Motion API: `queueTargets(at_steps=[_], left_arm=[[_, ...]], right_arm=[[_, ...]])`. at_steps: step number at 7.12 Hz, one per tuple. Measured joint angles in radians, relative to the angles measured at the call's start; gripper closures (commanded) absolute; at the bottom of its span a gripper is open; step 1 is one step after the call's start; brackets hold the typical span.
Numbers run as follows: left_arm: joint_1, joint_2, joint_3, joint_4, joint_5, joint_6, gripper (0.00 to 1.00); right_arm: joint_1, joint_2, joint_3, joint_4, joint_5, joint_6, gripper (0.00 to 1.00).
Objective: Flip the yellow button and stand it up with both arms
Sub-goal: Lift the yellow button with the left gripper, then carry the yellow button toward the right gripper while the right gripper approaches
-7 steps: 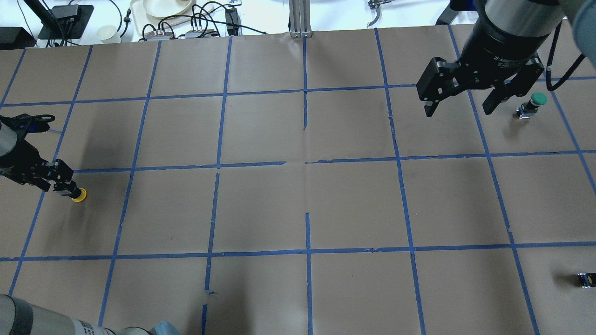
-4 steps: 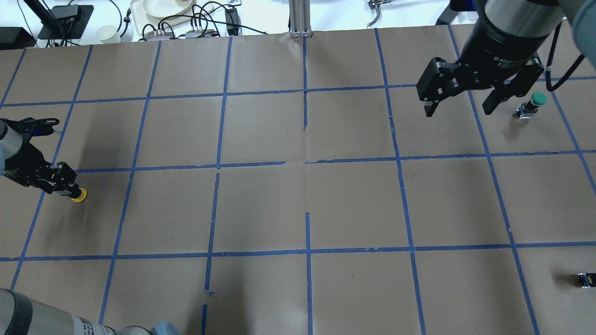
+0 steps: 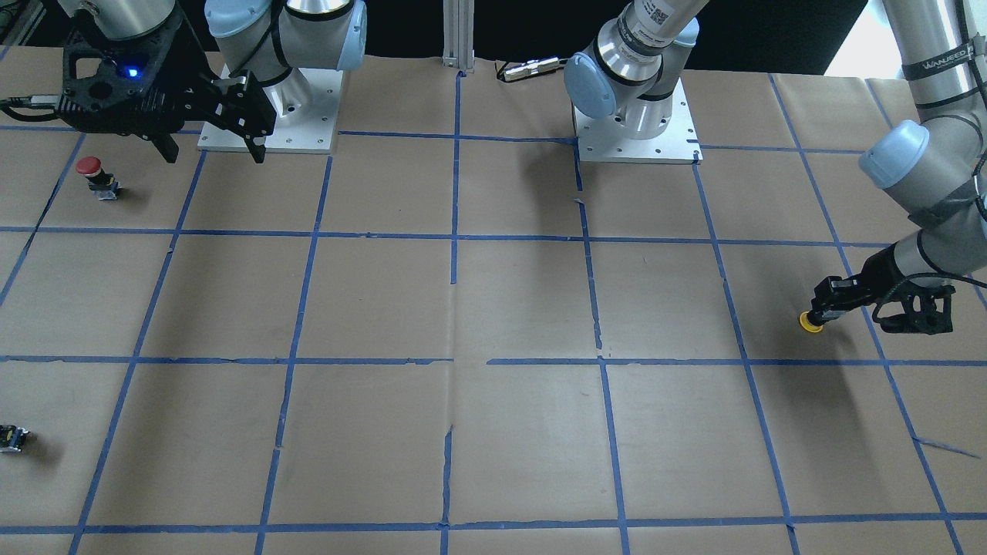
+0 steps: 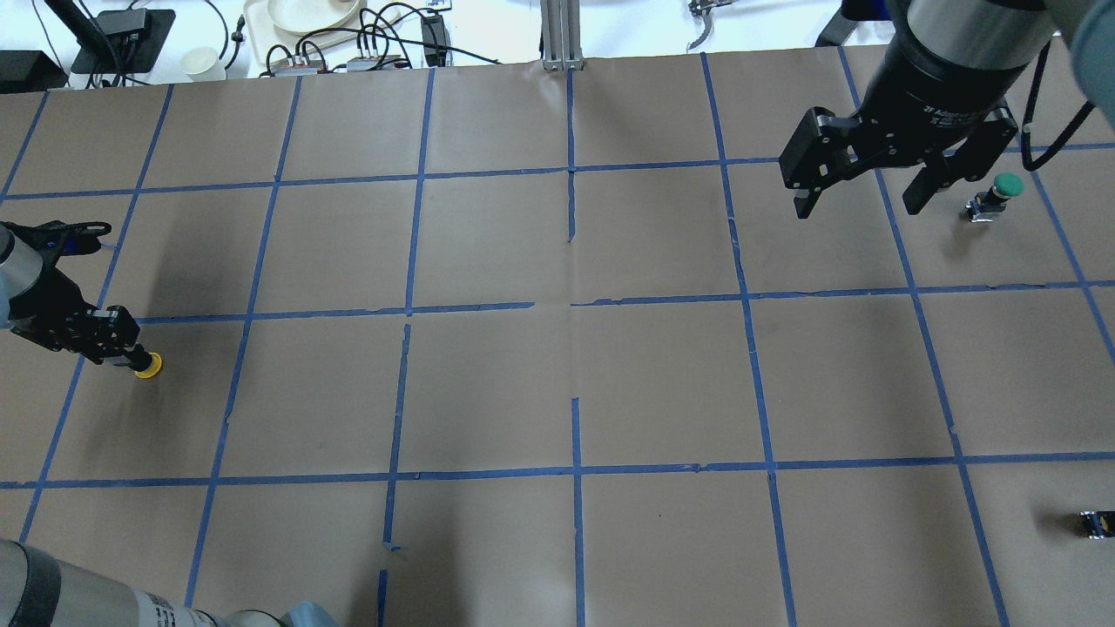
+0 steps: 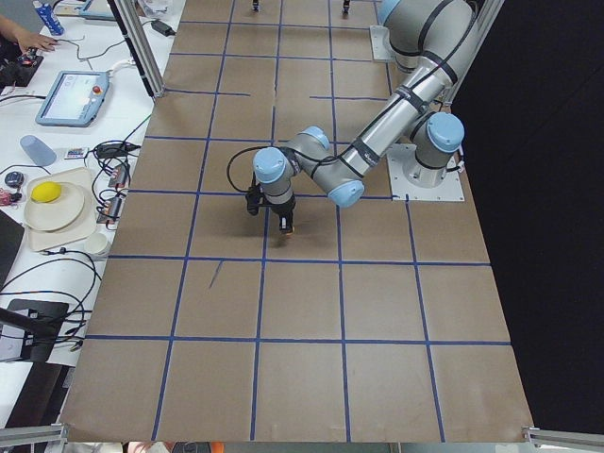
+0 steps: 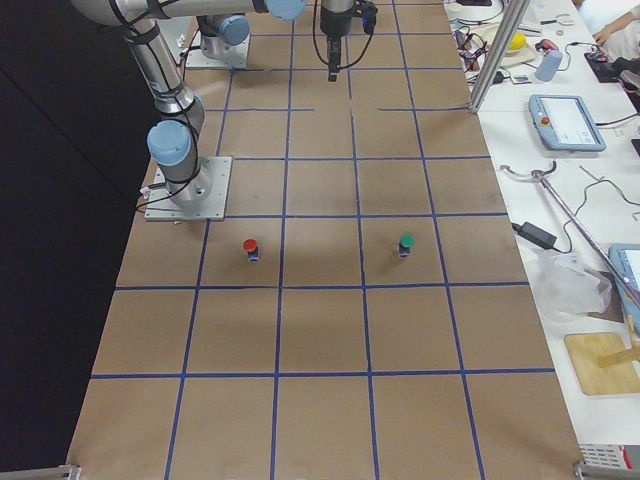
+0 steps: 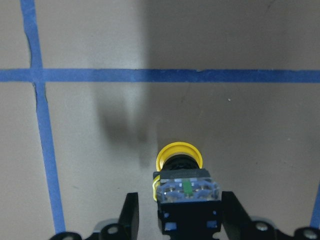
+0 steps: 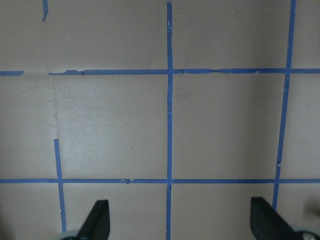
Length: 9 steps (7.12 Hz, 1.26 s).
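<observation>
The yellow button [image 4: 148, 363] is at the table's far left, tilted, with its yellow cap on the paper and its grey-black contact block raised. My left gripper [image 4: 122, 348] is closing on the block. In the left wrist view the cap [image 7: 178, 151] points away from the camera and the block sits between the fingers [image 7: 131, 215]. The front view shows the button [image 3: 811, 321] at the tip of the left gripper [image 3: 837, 303]. My right gripper [image 4: 858, 207] is open and empty, high over the far right of the table; it also shows in the front view [image 3: 212, 156].
A green-capped button [image 4: 997, 193] stands just right of the right gripper. A red-capped button [image 3: 91, 173] stands at the near right edge. Cables and dishes [image 4: 305, 17] lie beyond the far edge.
The left wrist has shifted slightly with the button between its fingers; the yellow cap stays at the same spot on the paper. The right arm has barely moved.
</observation>
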Motion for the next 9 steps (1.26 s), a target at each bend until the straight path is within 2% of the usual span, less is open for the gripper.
queueTargets(at_steps=[3,5,7,9], left_arm=[[-0.002,0.015,0.004,-0.029,-0.001,-0.003,0.99],[-0.028,0.048,0.028,-0.111,-0.031,-0.044,0.99],[-0.125,0.103,0.059,-0.261,-0.156,-0.242,1.00],[-0.281,0.134,0.123,-0.456,-0.364,-0.528,1.00]], right_arm=[[0.000,0.000,0.000,0.001,0.000,0.000,0.00],[0.000,0.000,-0.001,0.000,0.000,0.001,0.00],[-0.001,0.001,-0.001,-0.002,0.001,0.009,0.00],[-0.020,0.007,-0.002,-0.001,0.053,0.053,0.00]])
